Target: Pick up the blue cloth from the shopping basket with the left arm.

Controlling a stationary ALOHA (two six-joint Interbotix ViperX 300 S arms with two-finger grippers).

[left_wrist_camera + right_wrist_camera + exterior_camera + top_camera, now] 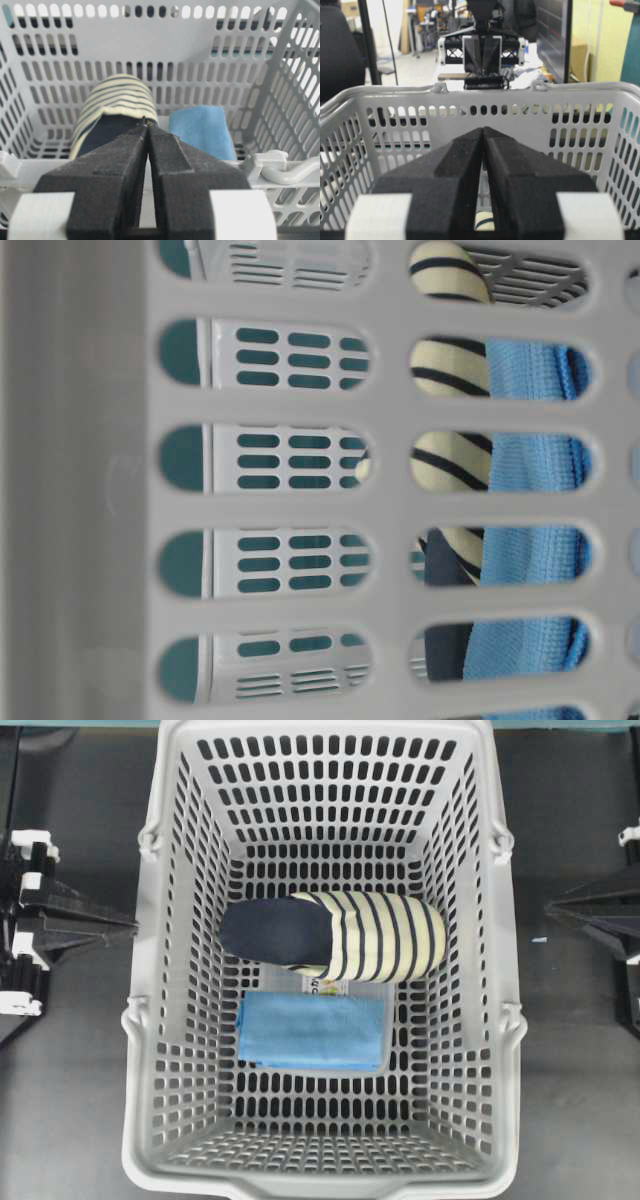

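The left claw [146, 125] is pinched narrow, its two black fingers [115, 170] meeting at the tips with nothing between them, and it sits outside the shopping basket [150, 1050] at the left wall, level with the rim. In the overhead view it appears as a black wedge [110, 927] pointing toward the basket from the left. The right claw [483, 131] is pressed together the same way and empty, just outside the opposite wall, its tip [565, 907] aimed inward from the right. Inside the basket, the blue cloth [312, 1031] lies flat on the perforated floor, folded into a neat rectangle, well apart from both claws. It rests on a clear plastic packet [335, 985] whose printed label peeks out along the cloth's far edge. A cream-and-navy striped slipper [335, 937] lies across the middle of the floor, just beside the cloth, its navy heel toward the left arm. The basket stands on a dark surface [70, 1100].
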